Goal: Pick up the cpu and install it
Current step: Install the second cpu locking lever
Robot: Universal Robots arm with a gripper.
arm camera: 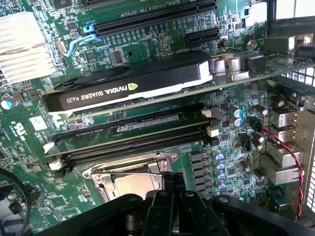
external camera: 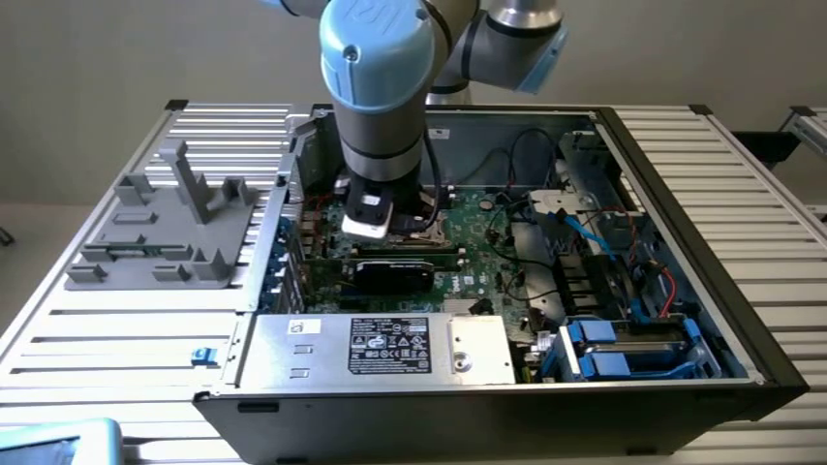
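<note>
My arm (external camera: 378, 87) reaches down into the open computer case (external camera: 698, 291), which lies on a slatted metal table (external camera: 104, 339). My gripper (arm camera: 171, 184) hangs low over the motherboard (arm camera: 231, 157), directly above the socket with its metal frame (arm camera: 125, 177). My fingers (arm camera: 167, 182) are pressed together into a single narrow dark tip. In the wrist view that tip overlaps the socket frame at its edge; I cannot tell whether it touches the frame.

I cannot locate the cpu with certainty. No silver-beige chip shows between my fingers. The socket interior visible beside my tip appears as shiny metal, but whether that is the chip seated in place or part of the frame cannot be determined.

Surrounding layout:
- Just beyond the socket run two long dark memory slots (arm camera: 133, 135), parallel to each other.
- Beyond those stands a graphics card (arm camera: 128, 83) with a black and white shroud, mounted upright in its slot.
- A finned silver heatsink (arm camera: 24, 46) sits on the board, well apart from my gripper.
- A red wire (arm camera: 290, 157) runs along the case edge by the rear ports.
- On the table, at the exterior view's left of the case, rests a grey plastic fixture (external camera: 168, 228) with upright posts.
- The power supply (external camera: 375, 349) occupies the near side of the case.
</note>
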